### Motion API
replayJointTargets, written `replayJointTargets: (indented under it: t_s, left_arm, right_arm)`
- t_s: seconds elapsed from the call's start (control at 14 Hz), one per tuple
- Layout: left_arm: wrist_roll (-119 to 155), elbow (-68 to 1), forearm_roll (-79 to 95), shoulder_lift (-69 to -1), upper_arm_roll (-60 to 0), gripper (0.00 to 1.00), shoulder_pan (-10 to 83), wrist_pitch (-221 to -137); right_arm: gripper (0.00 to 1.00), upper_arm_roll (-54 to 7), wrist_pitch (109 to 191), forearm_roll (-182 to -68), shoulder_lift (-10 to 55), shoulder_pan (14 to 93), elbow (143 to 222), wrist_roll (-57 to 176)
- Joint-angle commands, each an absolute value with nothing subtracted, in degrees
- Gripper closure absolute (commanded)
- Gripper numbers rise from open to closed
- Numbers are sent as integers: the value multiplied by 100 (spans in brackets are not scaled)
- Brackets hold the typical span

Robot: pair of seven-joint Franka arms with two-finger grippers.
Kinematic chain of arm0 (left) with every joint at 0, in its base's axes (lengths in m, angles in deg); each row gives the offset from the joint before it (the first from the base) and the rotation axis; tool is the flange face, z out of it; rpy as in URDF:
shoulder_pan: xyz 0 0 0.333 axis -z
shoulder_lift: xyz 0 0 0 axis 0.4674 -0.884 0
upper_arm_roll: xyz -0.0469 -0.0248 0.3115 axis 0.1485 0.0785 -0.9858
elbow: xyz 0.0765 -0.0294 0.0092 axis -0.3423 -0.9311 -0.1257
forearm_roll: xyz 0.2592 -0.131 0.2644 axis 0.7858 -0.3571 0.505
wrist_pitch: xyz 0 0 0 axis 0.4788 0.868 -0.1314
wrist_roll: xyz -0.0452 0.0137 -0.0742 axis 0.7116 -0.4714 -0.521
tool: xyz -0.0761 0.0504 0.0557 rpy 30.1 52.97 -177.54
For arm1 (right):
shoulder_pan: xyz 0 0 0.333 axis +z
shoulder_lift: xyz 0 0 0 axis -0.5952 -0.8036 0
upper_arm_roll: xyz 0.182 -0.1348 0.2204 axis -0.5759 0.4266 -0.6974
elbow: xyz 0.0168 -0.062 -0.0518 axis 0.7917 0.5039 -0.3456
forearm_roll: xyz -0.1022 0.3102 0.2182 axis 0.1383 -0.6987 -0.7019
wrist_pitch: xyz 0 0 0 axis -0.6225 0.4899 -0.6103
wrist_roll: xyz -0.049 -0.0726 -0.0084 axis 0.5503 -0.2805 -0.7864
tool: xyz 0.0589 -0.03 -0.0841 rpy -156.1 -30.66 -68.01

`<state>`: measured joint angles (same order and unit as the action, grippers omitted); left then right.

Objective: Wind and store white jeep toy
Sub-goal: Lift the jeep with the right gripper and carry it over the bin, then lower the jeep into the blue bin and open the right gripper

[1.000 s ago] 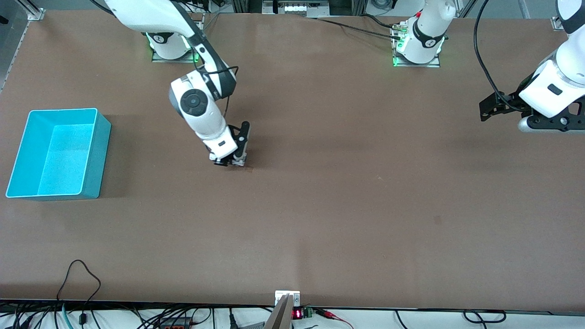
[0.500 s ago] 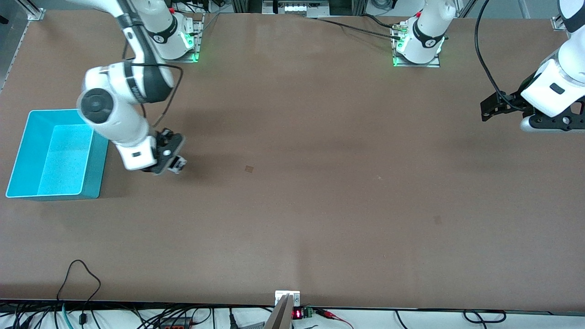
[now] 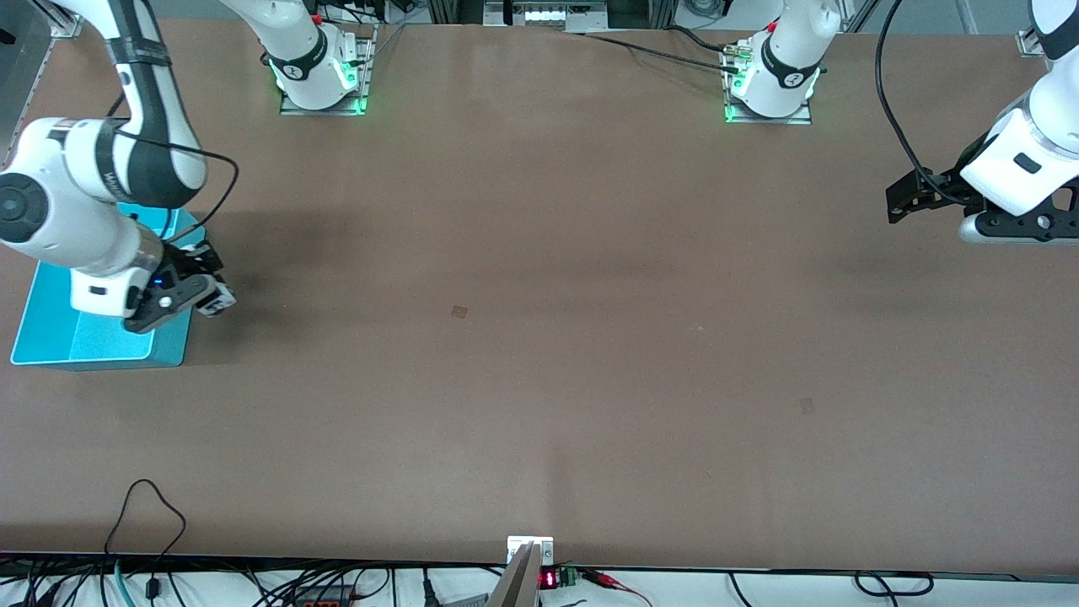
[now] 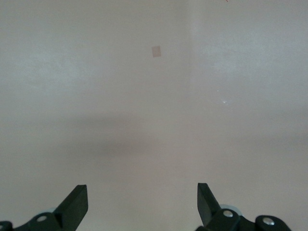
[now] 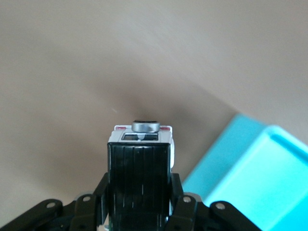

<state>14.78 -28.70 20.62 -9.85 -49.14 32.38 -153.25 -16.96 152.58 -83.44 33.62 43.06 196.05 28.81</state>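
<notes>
Front view: white jeep toy (image 3: 217, 298) in right gripper (image 3: 212, 299)

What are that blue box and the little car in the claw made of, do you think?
The bin looks like moulded plastic: even turquoise colour, smooth thin walls, rounded corners, soft sheen. The white jeep toy, held in the shut right gripper beside the bin's rim, seems glossy painted plastic or metal; its spare wheel's grey hub looks metallic, though I can't be sure.

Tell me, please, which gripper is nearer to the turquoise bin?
The right. The right gripper, shut on the white jeep toy, hangs at the turquoise bin's rim. The left gripper waits open over the left arm's end of the table.
</notes>
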Motion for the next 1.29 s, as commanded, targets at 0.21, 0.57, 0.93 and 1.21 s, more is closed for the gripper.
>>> replayJointTargets:
  t_s: [0.21,0.57,0.93,1.21]
  left_arm:
    - [1406,-2776,1933,-976,-4925,0,3191,-15242]
    - [1406,-2776,1933,-976,-4925,0,3191,-15225]
    - [1398,-2776,1933,-967,-4925,0,3182,-15207]
    - [1398,-2776,1933,-967,-4925,0,3191,-15207]
  right_arm:
    - [100,-1098,15612,-8237,3304,3444,19608,3048]
    - [100,-1098,16561,-8395,2716,2722,19704,3311]
    - [100,-1107,16975,-8746,2364,2581,19914,3470]
    - [100,-1116,17450,-8747,2346,2440,20284,3312]
